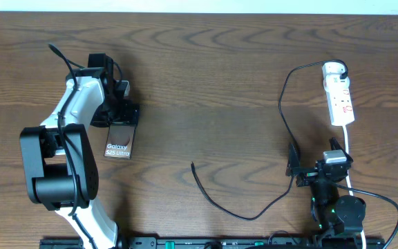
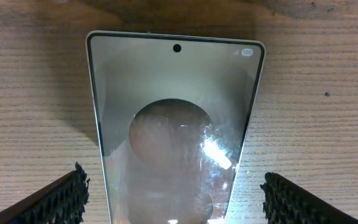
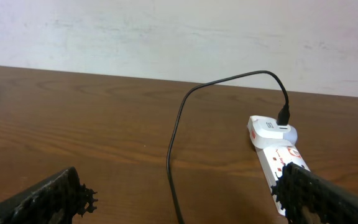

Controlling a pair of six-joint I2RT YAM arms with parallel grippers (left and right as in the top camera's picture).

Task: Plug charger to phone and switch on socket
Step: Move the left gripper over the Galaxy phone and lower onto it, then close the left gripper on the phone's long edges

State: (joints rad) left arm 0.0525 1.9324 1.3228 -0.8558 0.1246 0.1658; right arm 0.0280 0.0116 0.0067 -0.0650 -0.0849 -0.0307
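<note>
The phone (image 1: 119,142) lies flat on the table at the left, its dark screen reading "Galaxy". My left gripper (image 1: 118,114) is open and sits over the phone's far end; in the left wrist view the phone (image 2: 176,118) lies between the spread fingers (image 2: 176,199), untouched. The white socket strip (image 1: 339,101) lies at the far right. The charger's white adapter (image 1: 334,68) is plugged into its far end. The black charger cable (image 1: 282,111) runs down to a free tip (image 1: 193,165) mid-table. My right gripper (image 1: 316,173) is open and empty, with cable (image 3: 176,143) and socket (image 3: 278,155) ahead.
The socket's white cord (image 1: 347,149) runs down towards the right arm base. Brown wooden tabletop (image 1: 206,83) lies between phone and cable. A pale wall (image 3: 166,37) stands behind the table's far edge.
</note>
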